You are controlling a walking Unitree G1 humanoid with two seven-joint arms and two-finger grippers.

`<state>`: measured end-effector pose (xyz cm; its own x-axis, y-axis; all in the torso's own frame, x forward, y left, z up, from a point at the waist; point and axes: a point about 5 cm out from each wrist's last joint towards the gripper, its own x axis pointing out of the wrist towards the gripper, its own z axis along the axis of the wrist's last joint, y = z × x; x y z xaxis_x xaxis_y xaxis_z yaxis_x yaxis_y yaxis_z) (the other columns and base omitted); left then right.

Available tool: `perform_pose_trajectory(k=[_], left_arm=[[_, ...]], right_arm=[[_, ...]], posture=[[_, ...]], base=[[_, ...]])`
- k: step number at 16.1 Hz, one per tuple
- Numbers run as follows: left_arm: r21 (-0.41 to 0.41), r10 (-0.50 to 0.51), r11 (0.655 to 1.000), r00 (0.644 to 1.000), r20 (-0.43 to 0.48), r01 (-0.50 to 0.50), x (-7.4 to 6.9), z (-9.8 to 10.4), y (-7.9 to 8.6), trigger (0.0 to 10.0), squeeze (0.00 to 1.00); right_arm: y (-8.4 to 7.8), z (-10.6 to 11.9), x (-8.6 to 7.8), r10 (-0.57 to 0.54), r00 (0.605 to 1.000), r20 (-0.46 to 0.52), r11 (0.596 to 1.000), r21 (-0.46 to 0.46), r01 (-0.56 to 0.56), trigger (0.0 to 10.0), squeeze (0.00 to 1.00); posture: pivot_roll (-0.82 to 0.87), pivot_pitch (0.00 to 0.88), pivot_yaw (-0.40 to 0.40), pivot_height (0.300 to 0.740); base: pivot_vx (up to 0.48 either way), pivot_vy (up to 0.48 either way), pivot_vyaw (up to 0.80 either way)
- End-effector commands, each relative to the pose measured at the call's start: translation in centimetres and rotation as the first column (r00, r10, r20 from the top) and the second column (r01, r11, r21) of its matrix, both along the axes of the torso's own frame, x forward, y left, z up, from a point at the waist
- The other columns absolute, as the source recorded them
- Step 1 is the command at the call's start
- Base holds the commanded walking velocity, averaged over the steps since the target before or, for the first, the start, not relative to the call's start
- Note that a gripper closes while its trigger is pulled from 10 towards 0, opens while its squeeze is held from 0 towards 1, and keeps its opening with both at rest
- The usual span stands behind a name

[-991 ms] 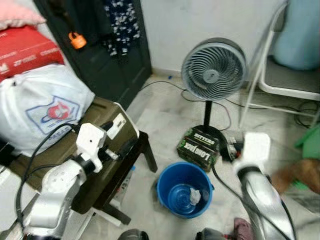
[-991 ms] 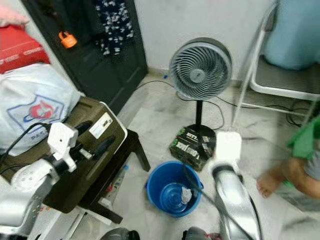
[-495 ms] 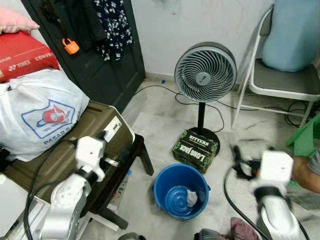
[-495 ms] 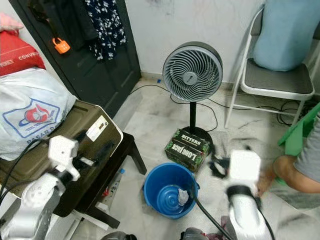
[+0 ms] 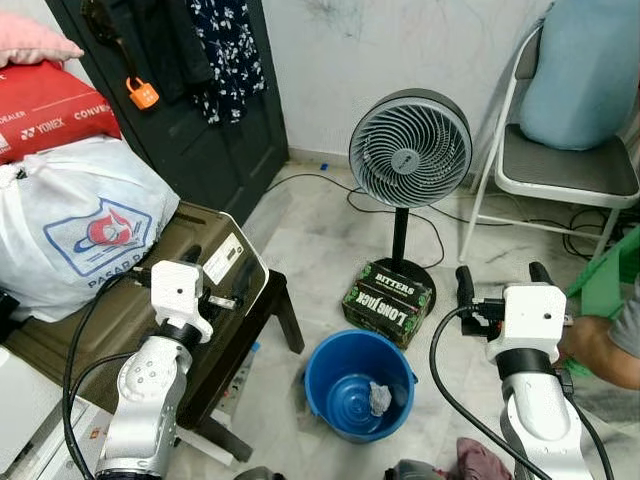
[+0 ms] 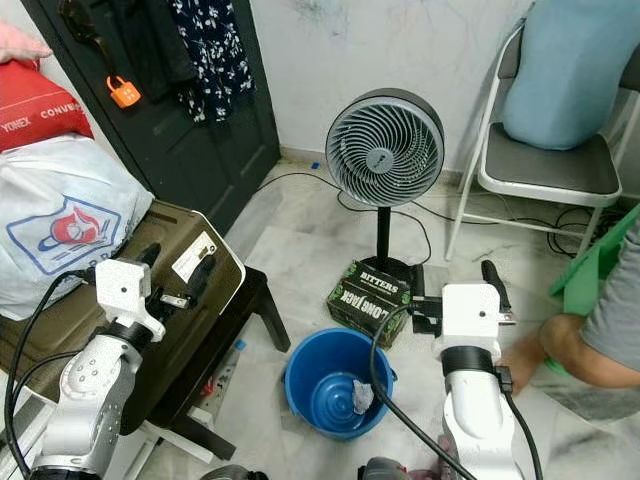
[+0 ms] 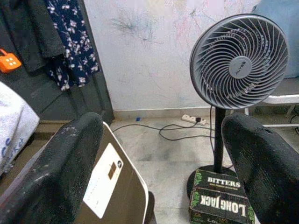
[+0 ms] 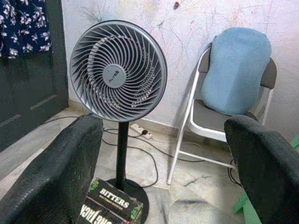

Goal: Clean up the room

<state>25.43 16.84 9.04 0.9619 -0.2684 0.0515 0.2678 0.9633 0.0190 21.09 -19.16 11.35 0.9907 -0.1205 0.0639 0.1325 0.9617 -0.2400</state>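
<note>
Round blue plastic bucket (image 5: 360,385) on pale marble floor (image 5: 320,240), crumpled white scrap (image 5: 381,397) inside. Left gripper (image 5: 213,268) above olive-brown case (image 5: 120,320), right gripper (image 5: 499,275) raised right of bucket; both spread wide, empty. Grey pedestal fan (image 5: 410,148) behind green "Long Jack" carton (image 5: 390,301).

Grey pedestal fan (image 5: 410,148), upright on the marble floor (image 5: 320,240) near the white scribbled wall (image 5: 400,40). Green "Bitters / Long Jack" box (image 5: 388,298) lying against the fan's base. Black cables (image 5: 330,185) trailing along the floor behind the fan, to a white power strip (image 7: 195,120) at the wall. White folding chair (image 5: 560,170), blue cushion (image 5: 585,70) leaning on its backrest. Dark door (image 5: 200,130) with floral garment (image 5: 225,50) and an orange tag (image 5: 141,93) hanging on it. Person's leg (image 5: 600,345) low beside a green object (image 5: 610,280).
</note>
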Motion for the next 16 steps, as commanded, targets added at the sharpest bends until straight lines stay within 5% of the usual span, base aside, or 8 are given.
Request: perform_pose_trajectory(k=[1, 4, 7, 12, 16], left_arm=[[0.006, 0.003, 1.000, 1.000, 0.003, -0.003, -0.1, 0.0, 0.1, 10.0, 0.00], [-0.006, 0.008, 1.000, 1.000, -0.005, -0.009, -0.2, -0.2, -0.3, 10.0, 0.00], [-0.063, 0.110, 0.992, 0.994, 0.009, -0.109, -0.3, 0.4, 0.6, 10.0, 0.00], [0.024, 0.200, 0.979, 0.979, 0.042, -0.202, 0.4, 0.6, 1.3, 10.0, 0.00], [0.061, 0.227, 0.971, 0.973, 0.049, -0.230, 0.8, 0.6, 1.3, 10.0, 0.00]], right_arm=[[0.6, 0.3, 0.1, 0.027, 1.000, 0.015, 1.000, -0.004, -0.027, 10.0, 0.00], [1.0, 0.7, 0.3, 0.055, 0.998, 0.020, 0.998, -0.028, -0.054, 10.0, 0.00], [-0.2, 0.9, 0.7, 0.025, 0.999, 0.023, 0.999, -0.047, -0.024, 10.0, 0.00], [1.1, 1.1, 0.6, 0.052, 0.998, 0.022, 0.999, 0.003, -0.052, 10.0, 0.00], [0.6, 1.5, 1.2, 0.045, 0.998, 0.036, 0.999, -0.015, -0.045, 10.0, 0.00]], posture=[[-0.22, 0.000, 0.112, 0.740], [-0.22, 0.000, 0.109, 0.740], [-0.21, 0.000, 0.109, 0.740], [-0.21, 0.000, 0.098, 0.740], [-0.21, 0.000, 0.094, 0.740]], base=[[0.000, 0.000, 0.80], [0.000, 0.000, 0.80], [0.000, 0.000, 0.80], [0.000, 0.000, 0.80], [0.000, 0.000, 0.80]])
